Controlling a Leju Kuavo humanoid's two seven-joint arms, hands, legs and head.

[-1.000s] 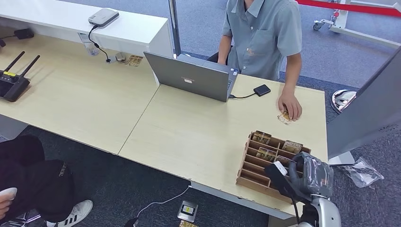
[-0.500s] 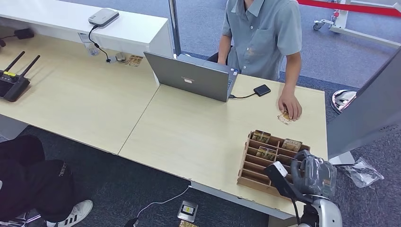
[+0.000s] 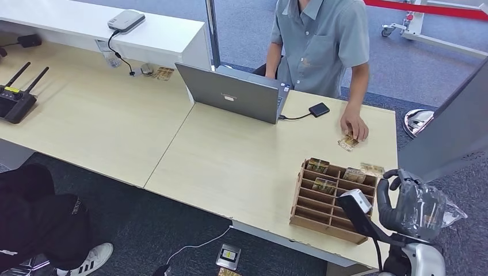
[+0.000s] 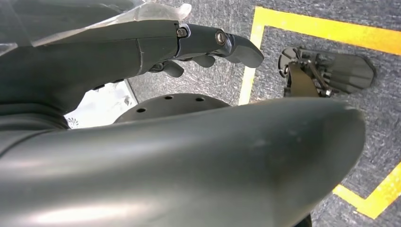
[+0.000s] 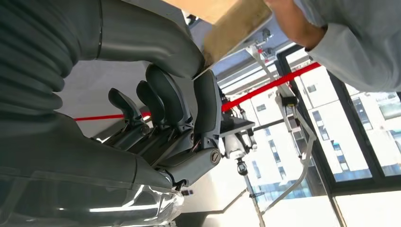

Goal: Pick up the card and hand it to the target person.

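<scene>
Right robot hand (image 3: 411, 208) pinched a small yellowish card (image 3: 372, 169) beside the slotted wooden card rack (image 3: 311, 214).
The card sat at the rack's 2 o'clock, above the light wooden desk (image 3: 241, 167); the person's hand (image 3: 353, 127) rested at 12 o'clock. Left robot hand (image 4: 208, 47) hung with fingers apart, holding nothing.

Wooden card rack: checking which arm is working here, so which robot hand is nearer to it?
Right. The right hand hovers just beside the wooden card rack; the left hand hangs over the floor.
</scene>
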